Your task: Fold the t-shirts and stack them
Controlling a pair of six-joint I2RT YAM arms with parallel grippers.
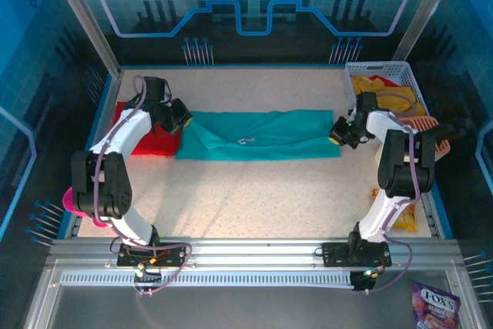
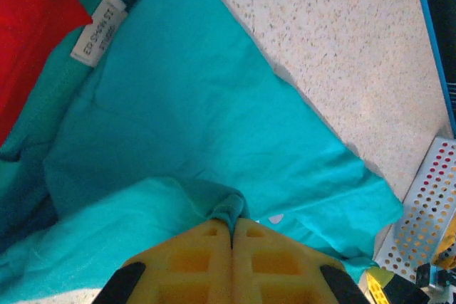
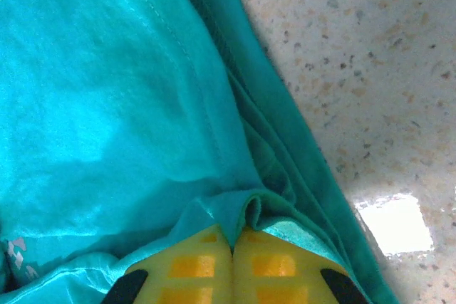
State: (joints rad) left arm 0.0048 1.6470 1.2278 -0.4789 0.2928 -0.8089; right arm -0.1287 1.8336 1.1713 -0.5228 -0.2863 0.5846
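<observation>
On the surface [image 1: 262, 198], toward 12 o'clock, I see the teal t-shirt [image 1: 258, 135] folded into a long band, white neck label [image 2: 98, 28] showing. My left fingers [image 2: 189, 265] are closed, pinching its 9 o'clock end; right fingers [image 3: 274, 268] closed, pinching the 3 o'clock hem.

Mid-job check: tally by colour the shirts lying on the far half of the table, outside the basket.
teal t-shirt: 1
red t-shirt: 1
Total: 2
</observation>
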